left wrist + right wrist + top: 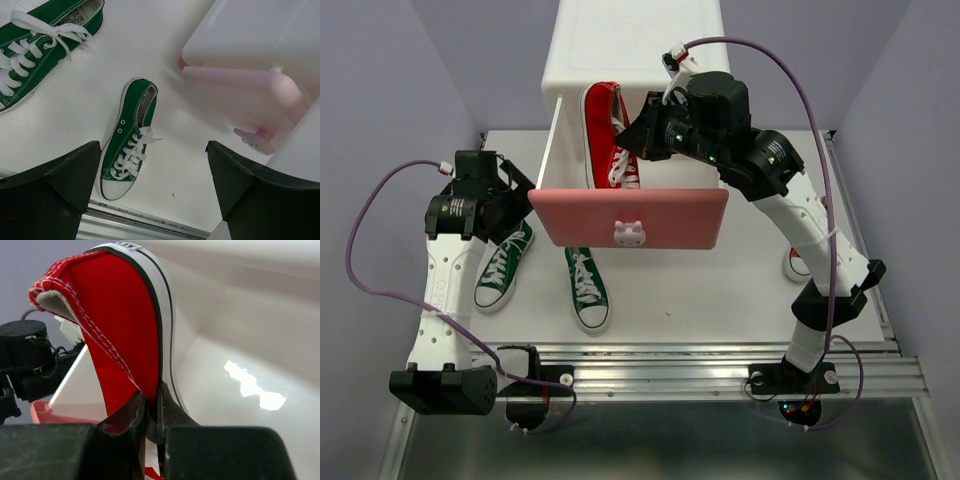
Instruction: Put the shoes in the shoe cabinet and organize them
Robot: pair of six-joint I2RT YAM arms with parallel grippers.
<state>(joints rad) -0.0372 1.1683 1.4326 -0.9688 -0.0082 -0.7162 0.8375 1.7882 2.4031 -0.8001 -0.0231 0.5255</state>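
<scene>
Clamping the canvas side of a red shoe (127, 330), the right gripper (152, 410) holds it tipped on edge inside the open drawer (665, 215) of the cabinet (640, 45). The left gripper (152, 150), jaws wide apart, hangs beside the drawer's left end, above the table (720, 290), where one green shoe (503, 265) and another green shoe (588, 290) lie. A second red shoe (797, 263) lies at the right, partly behind the right arm.

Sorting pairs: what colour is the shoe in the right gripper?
Red; the shoe shows clearest in the right wrist view.
</scene>
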